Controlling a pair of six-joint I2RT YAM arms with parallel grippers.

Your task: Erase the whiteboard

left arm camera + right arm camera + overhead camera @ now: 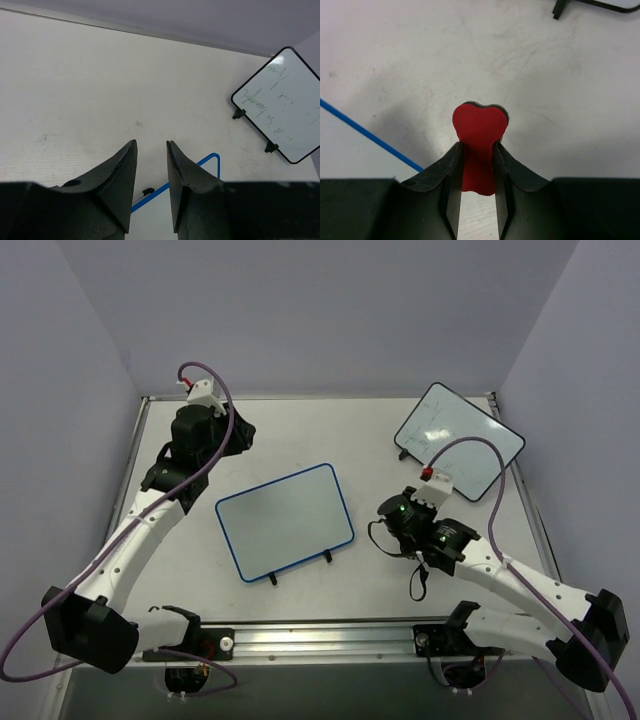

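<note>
Red heart-shaped pad (479, 131) sat pinched in the right gripper (478, 146), just right of the blue-rimmed whiteboard (285, 520), which lay blank at table centre. Beyond it, the left gripper (151, 145) was slightly parted and held nothing. A black-rimmed board (460, 440) lay far right.

Robot lab: plain booth walls (300, 310), white table (300, 435), alu mount rail (330, 637).

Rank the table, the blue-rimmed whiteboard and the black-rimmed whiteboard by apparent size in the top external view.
1. table
2. blue-rimmed whiteboard
3. black-rimmed whiteboard, only slightly smaller-looking; it lies farther from the camera, so the two boards may match.
</note>
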